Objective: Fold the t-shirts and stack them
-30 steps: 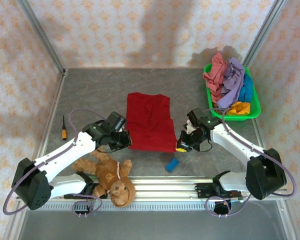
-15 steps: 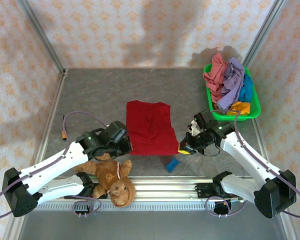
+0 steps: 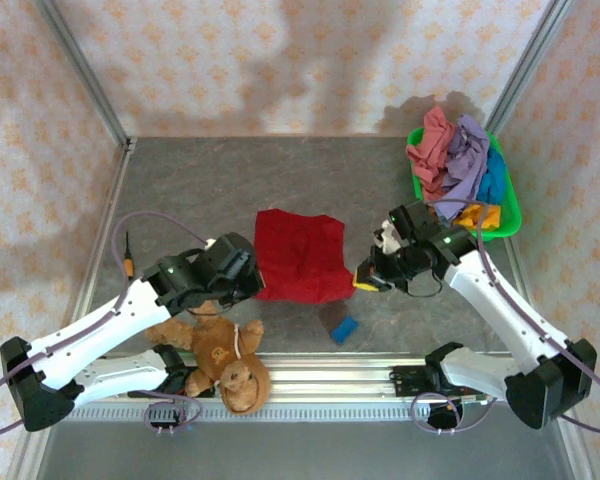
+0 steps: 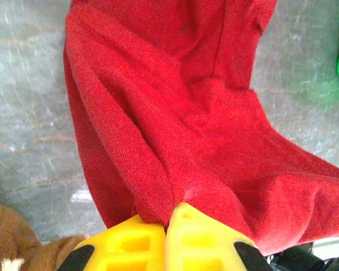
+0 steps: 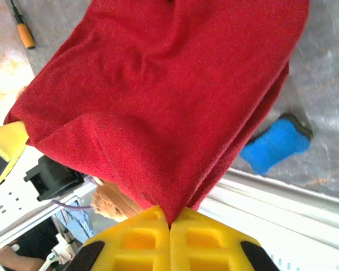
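Observation:
The dark red t-shirt [image 3: 298, 255] lies mid-table with its near edge lifted. My left gripper [image 3: 252, 283] is shut on the near left corner, and my right gripper [image 3: 363, 283] is shut on the near right corner. In the left wrist view the yellow fingertips [image 4: 168, 217] pinch a bunched fold of the red t-shirt [image 4: 175, 113]. The right wrist view has the fingertips [image 5: 170, 217] pressed together on a corner of the red t-shirt [image 5: 169, 96], which hangs stretched between the two grips. More t-shirts are heaped in the basket: salmon pink [image 3: 432, 145], lavender [image 3: 465, 160], teal [image 3: 494, 178], orange-yellow [image 3: 480, 215].
The green basket [image 3: 510, 215] stands at the back right. A brown teddy bear [image 3: 225, 355] lies near the front edge under my left arm. A blue sponge [image 3: 344, 328] sits in front of the shirt. An orange-handled tool [image 3: 128, 262] lies by the left rail.
Both grippers have risen, carrying the shirt's near edge with them. The red shirt now looks shorter front to back.

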